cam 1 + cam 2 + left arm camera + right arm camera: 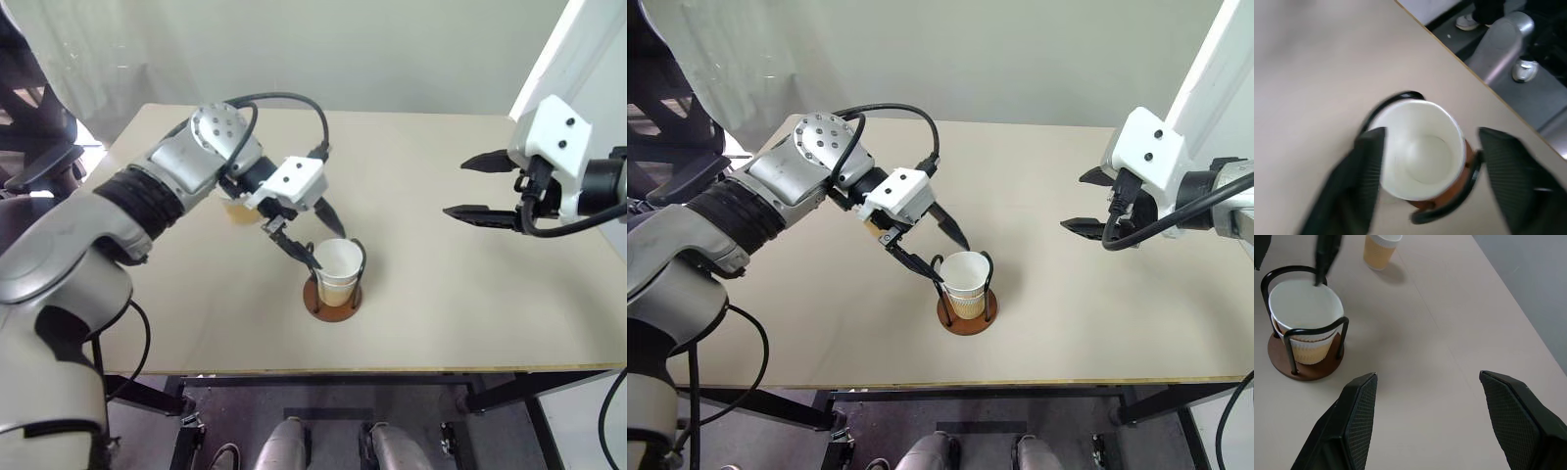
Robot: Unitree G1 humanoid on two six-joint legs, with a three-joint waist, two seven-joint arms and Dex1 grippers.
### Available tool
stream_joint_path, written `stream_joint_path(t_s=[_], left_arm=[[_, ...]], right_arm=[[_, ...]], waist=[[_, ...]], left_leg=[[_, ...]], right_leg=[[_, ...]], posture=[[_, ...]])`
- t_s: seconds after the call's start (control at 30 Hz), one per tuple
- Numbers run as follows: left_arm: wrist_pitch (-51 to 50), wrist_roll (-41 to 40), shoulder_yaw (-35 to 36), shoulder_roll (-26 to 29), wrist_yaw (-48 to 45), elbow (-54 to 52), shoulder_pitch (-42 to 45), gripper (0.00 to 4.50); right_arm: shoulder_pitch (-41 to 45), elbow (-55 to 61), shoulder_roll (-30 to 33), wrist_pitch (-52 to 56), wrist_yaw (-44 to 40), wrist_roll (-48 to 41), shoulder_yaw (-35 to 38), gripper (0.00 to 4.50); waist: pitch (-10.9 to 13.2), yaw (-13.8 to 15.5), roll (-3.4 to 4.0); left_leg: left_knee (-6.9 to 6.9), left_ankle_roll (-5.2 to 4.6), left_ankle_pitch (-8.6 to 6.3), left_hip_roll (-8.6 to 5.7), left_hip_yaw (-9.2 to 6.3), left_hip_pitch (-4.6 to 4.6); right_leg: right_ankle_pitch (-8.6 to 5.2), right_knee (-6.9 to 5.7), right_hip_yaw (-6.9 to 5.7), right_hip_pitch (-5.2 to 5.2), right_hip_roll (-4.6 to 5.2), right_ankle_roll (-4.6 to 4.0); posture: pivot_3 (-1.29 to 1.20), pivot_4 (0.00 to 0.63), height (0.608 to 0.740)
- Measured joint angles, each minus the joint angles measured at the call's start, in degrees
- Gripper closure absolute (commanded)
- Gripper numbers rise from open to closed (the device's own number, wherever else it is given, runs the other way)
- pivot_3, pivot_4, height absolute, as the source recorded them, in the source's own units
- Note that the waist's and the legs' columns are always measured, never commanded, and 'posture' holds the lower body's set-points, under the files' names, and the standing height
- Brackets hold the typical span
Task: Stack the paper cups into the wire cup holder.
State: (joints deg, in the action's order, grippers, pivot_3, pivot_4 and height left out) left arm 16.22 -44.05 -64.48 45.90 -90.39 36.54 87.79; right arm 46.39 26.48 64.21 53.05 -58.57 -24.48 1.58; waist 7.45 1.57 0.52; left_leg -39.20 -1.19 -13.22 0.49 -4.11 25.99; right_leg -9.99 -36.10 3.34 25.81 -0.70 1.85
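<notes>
The left gripper point(321, 235) is seen with its fingers spread on either side of the top cup point(338, 260), which sits in the holder point(332, 299) near the table's point(441, 323) near edge, about midway across; the cup is judged released, no pad being pressed against its wall. In the right wrist view a second rim band shows under the top cup, so two cups are taken to be nested there, the upper one sitting a little high and slightly tilted. A third cup point(1380, 249) stands upright on the table farther off and to the left, behind the left arm. The right gripper point(487, 188) hangs over the right side of the table, well apart from everything, its fingers parted and nothing between them. For this step to be done well, the left gripper should be drawn straight up and away, the fingers kept wide so that neither the rim nor the wire loops are snagged; a sideways pull could tip the light holder or lift the cup back out. Whether the top cup is seated fully cannot be told, and a light press on the rim may be wanted before the third cup is fetched. That cup should be taken by its wall below the rim, carried upright, and lowered centred between the loops.
</notes>
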Motion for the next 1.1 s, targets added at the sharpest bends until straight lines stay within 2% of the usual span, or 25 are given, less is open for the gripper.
stream_joint_path(t_s=[0.13,0.23,0.33,0.4,0.63,0.9,1.1], left_arm=[[0.11,1.52,5.61,-1.8,-0.01,5.15,-0.02,0.66],[-0.11,3.87,11.64,-1.53,-0.03,10.72,-0.03,0.66],[0.13,10.21,18.2,0.42,-0.01,19.79,-0.24,0.66],[0.78,15.17,22.13,1.51,0.71,26.04,-0.44,0.66],[2.41,32.65,30.39,4.39,11.19,37.54,-6.88,0.66],[2.99,43.6,37.46,4.14,20.15,38.48,-9.03,0.66],[3.36,47.17,42.67,1.81,23.05,39.05,-10.72,0.66]], right_arm=[[-0.05,0.06,0.08,-0.05,-0.88,-1.83,0.43,1.08],[-1.1,1.79,-0.4,0.39,-4.43,-8.83,4.41,1.08],[-1.57,4.45,-2.85,0.9,-6.77,-18.48,10.23,1.08],[-1.25,4.41,-3.24,0.66,-6.64,-20.96,11.44,1.08],[0.19,-0.16,-3.63,-3.95,-5.36,-18.79,7.77,1.08],[1.55,-2.58,-3.86,-7.08,-5.43,-16.28,3.88,1.08],[1.68,-2.82,-3.8,-7.7,-5.44,-15.13,2.84,1.08]], waist=[[0.01,-0.1,0.01],[0.01,-0.21,0.04],[-0.02,-0.52,0.07],[-0.03,-0.75,0.08],[-0.08,-0.46,0.07],[-0.07,0.04,0.04],[-0.08,-0.09,0.02]], left_leg=[[0.06,-0.02,0.02,-0.08,0.1,-0.01],[0.13,0.01,0.04,-0.1,0.1,0.0],[0.15,0.1,0.1,-0.13,0.1,-0.07],[0.14,0.15,0.15,-0.14,0.07,-0.08],[0.12,0.03,0.12,-0.25,-0.19,-0.04],[0.07,-0.06,0.18,-0.64,-0.2,0.01],[0.11,-0.05,0.26,-0.65,-0.1,0.0]], right_leg=[[0.04,0.03,0.01,0.03,-0.06,0.06],[-0.01,0.06,0.06,0.06,-0.11,0.08],[-0.2,0.09,0.14,0.09,-0.15,0.0],[-0.25,0.08,0.16,0.07,-0.15,-0.01],[-0.15,-0.14,0.08,0.15,0.04,-0.05],[-0.1,-0.08,-0.02,0.12,0.08,-0.09],[-0.06,-0.06,0.0,0.17,0.03,-0.12]], posture=[[0.0,0.15,0.74],[0.0,0.15,0.74],[0.0,0.15,0.74],[0.0,0.15,0.74],[0.0,0.15,0.74],[0.0,0.15,0.74],[0.0,0.15,0.74]])
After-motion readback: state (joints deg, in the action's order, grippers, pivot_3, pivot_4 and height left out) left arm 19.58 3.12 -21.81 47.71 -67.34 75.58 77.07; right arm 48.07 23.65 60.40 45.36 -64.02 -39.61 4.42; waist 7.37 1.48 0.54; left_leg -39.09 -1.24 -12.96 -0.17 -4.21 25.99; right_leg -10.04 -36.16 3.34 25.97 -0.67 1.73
